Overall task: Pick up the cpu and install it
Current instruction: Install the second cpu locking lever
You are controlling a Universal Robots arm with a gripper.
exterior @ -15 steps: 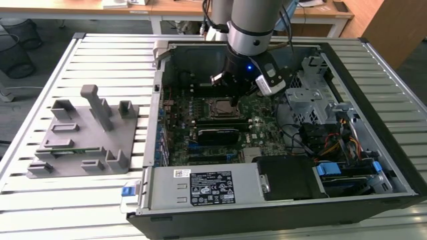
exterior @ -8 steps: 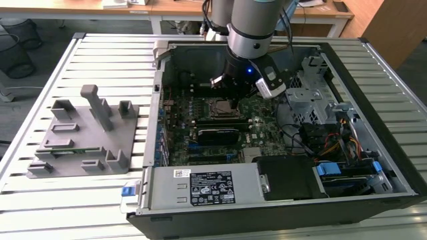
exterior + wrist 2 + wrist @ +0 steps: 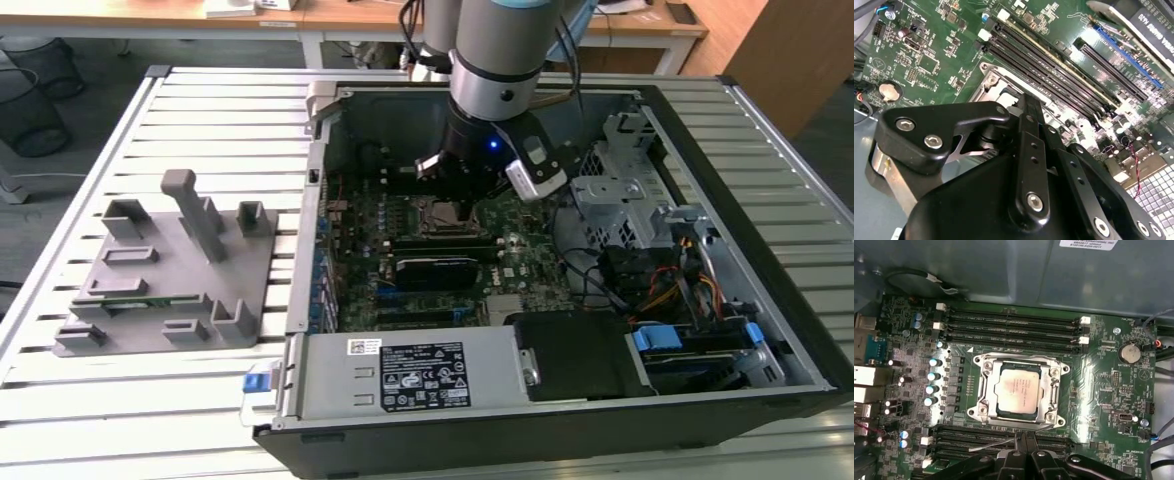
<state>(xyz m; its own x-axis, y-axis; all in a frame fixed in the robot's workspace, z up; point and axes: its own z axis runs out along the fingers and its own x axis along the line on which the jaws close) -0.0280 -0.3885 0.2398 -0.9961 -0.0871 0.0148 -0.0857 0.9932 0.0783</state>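
The cpu [image 3: 1017, 389] lies flat inside the metal frame of the socket [image 3: 985, 390], near the middle of the board [image 3: 1114, 390], with its silver top showing in the first wrist view and memory slots [image 3: 1009, 325] running along two sides of the socket. The claw [image 3: 1025, 440] hangs just beside the socket's edge; its two fingers [image 3: 1026, 125] stand pressed together, narrow, with nothing between them. In the exterior view the arm [image 3: 497, 60] reaches down into the open case [image 3: 747, 250], which sits on the slatted bench [image 3: 214, 100], and the grey fixture [image 3: 174, 270] rests toward the bench's edge at the exterior view's left. Judging by this, the chip is already seated and the work now concerns the socket itself. To do it well, I would keep the fingertips low and square to the frame, avoid touching the chip's top or sliding it in its seat, and stay clear of the capacitors [image 3: 934, 375] standing just beside the frame, which a sideways sweep could bend.
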